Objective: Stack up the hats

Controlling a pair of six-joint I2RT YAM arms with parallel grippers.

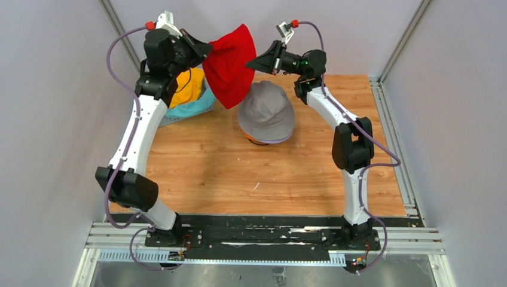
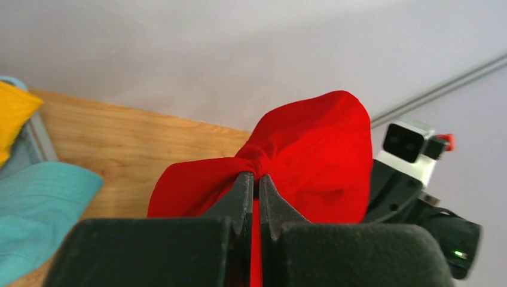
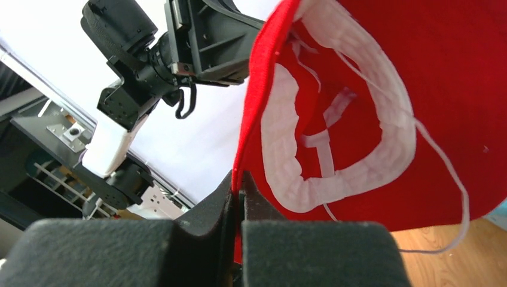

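Red hat [image 1: 229, 66] hangs in the air, stretched between the left gripper [image 1: 202, 52] and right gripper [image 1: 254, 62], just behind the grey hat [image 1: 266, 110] at mid-table. Left wrist: jaws pinched shut on a bunched fold of red fabric. Right wrist: jaws closed on the brim edge, the white-taped inside facing the camera. Judged the carrying step; next the opening must come down over the grey crown, both grippers releasing together.

Beneath me the wooden tabletop [image 1: 239, 179] fills the middle of the frame. At its upper left I see a light blue perforated basket [image 1: 171, 120]. A black mounting plate [image 1: 263, 230] runs along the lower edge, and aluminium rails [image 1: 391, 137] line the right side.
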